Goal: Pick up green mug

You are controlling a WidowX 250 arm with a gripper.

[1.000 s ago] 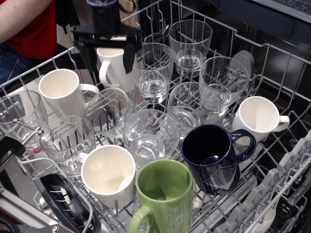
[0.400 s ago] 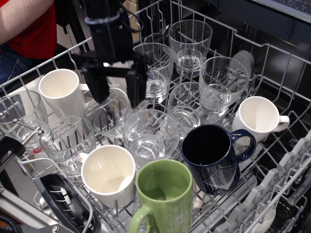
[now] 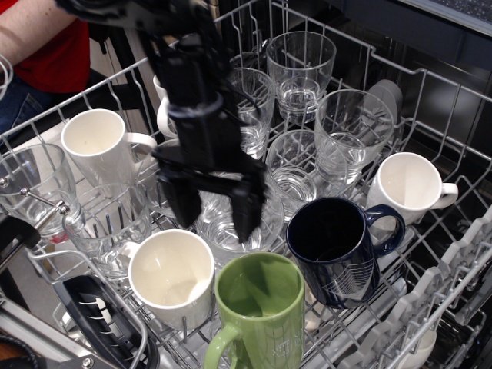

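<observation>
The green mug stands upright at the front of the dishwasher rack, mouth up, its loop handle at the lower left. My gripper is black and open, fingers pointing down. It hangs over a clear glass just behind the green mug's rim, a little to the left of the mug. Nothing is between its fingers. The arm covers part of the glasses and a white mug behind it.
A navy blue mug stands right of the green mug and a white mug left of it. More white mugs and several clear glasses fill the rack. A person in red stands at the back left.
My gripper has moved from the back of the rack forward and down toward the green mug, still open. The mugs and glasses have not moved.
</observation>
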